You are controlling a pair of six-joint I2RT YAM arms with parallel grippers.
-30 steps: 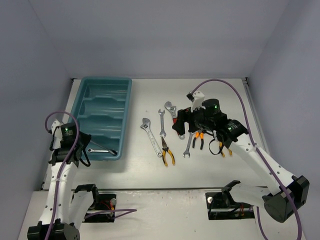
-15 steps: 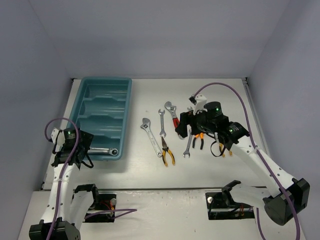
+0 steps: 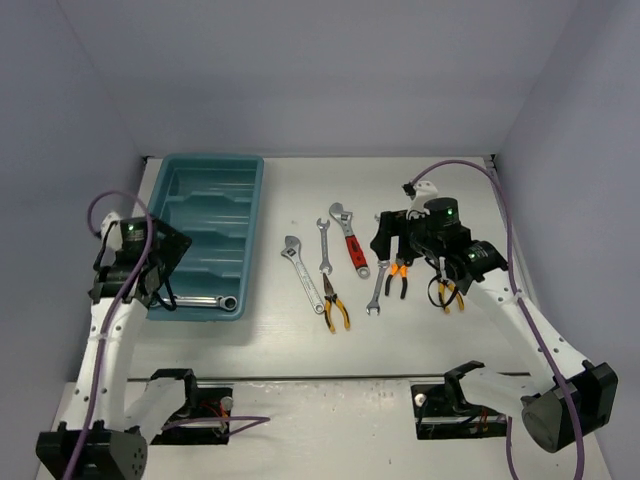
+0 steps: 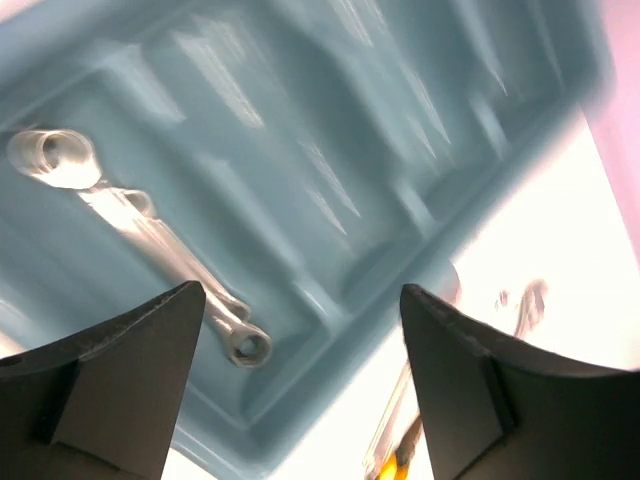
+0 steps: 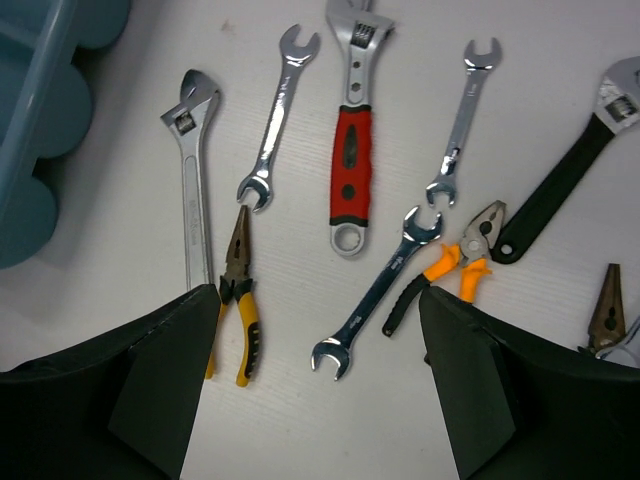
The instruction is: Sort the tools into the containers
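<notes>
- Top external view: the left gripper (image 3: 160, 278) has let go and lifted off toward the tray's near-left corner, with its jaws now spread wide and nothing between them. The combination wrench (image 3: 205, 299) it carried a second ago now lies flat along the nearest compartment of the teal tray (image 3: 252, 200); the other three compartments look bare. The right gripper (image 3: 388, 240) has drifted to the right, uncovering the red-handled adjustable wrench (image 3: 351, 240), and hovers open above the tools in the right-hand part of the row. Two tools are sorted. The rest are on the table, well apart from the tray.
- Left wrist view: the fingers (image 4: 110, 380) stand wide apart and hold nothing. Below them the combination wrench (image 4: 150, 250) rests beside another wrench on the compartment floor, clear of both pads. The picture is blurred, which fits an arm on the move. I judge this drop finished and the left arm free for its next pick.
- Right wrist view: the right gripper (image 5: 318, 300) is wide and holds nothing. It hangs over a steel wrench (image 5: 378, 298) and orange-handled pliers (image 5: 450, 265). To the left lie the silver adjustable wrench (image 5: 192, 190) and yellow-handled pliers (image 5: 240, 290). A corner of the tray (image 5: 40, 120) shows at far left. Probably its next pick comes from this cluster.
</notes>
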